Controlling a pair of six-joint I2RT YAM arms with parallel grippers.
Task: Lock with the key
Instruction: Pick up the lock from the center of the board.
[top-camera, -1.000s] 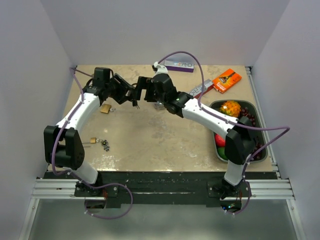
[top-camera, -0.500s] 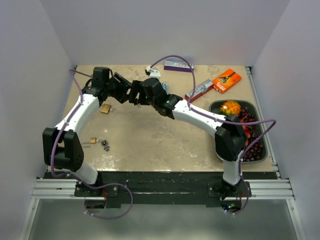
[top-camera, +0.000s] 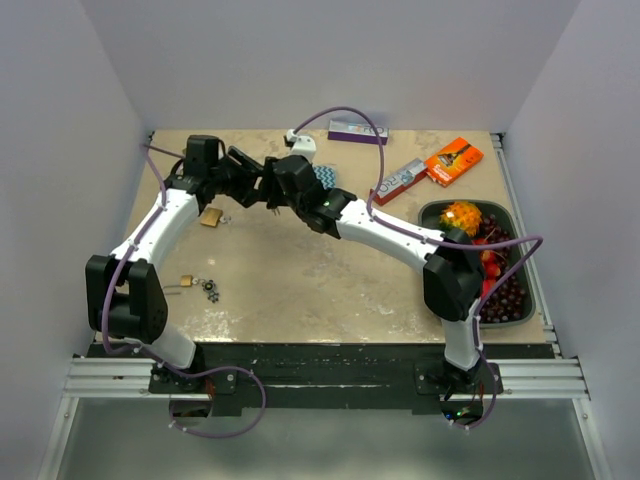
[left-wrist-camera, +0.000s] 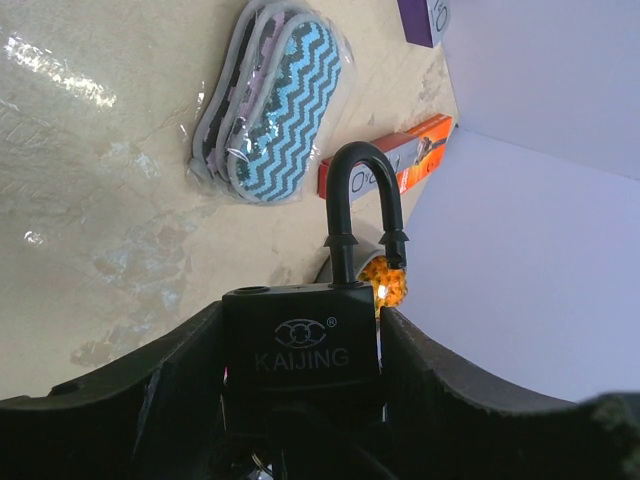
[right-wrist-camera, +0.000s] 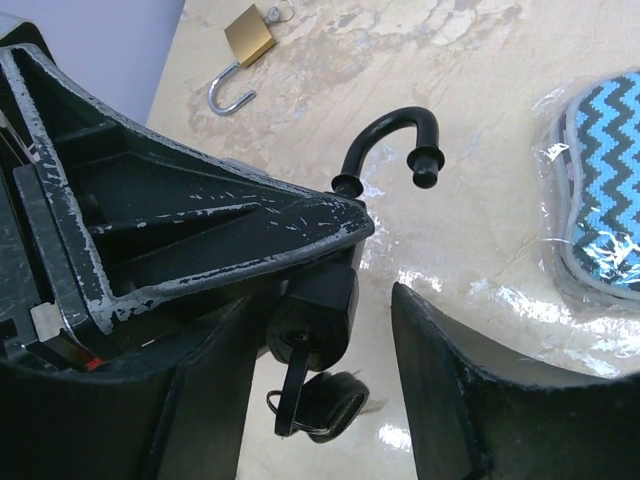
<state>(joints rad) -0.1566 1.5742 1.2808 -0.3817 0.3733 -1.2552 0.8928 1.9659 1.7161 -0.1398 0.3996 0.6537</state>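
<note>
Only readable writing: "KAIJING" with a round logo and an ® mark, on the body of the black padlock (left-wrist-camera: 300, 345). The purple box (top-camera: 357, 130) at the back edge has print that is too small to read. Same for the orange box (top-camera: 453, 160) and the long red-grey pack (top-camera: 400, 178) beside it.

The left gripper (left-wrist-camera: 300, 315) is clamped on the black padlock's body and holds it in the air over the back-left of the table (top-camera: 300, 280). The shackle (right-wrist-camera: 395, 130) is up, one leg in and the free end out of its hole. The key (right-wrist-camera: 297, 375) sits in the keyhole at the bottom, with a spare key (right-wrist-camera: 335, 405) hanging off the ring. I've got the right gripper (right-wrist-camera: 325, 340) around that key. Its jaws are partly apart, with a gap on each side, so I see no pinch.

The surface is a glossy beige marbled top with pale walls (top-camera: 330, 60) on three sides. The arm bases are on a black plate over aluminium rails.

Counts:
- One black padlock.
- One brass padlock (right-wrist-camera: 248, 35) lying open near the left arm.
- One smaller brass lock (top-camera: 186, 282) with a key bunch (top-camera: 210, 290) just beside it at front left.
- One plastic bag of blue zigzag pads (left-wrist-camera: 275, 100).
- One metal tray (top-camera: 530, 270) at right, holding an orange fruit (top-camera: 460, 215), dark grapes (top-camera: 505, 295) and other fruit.
</note>
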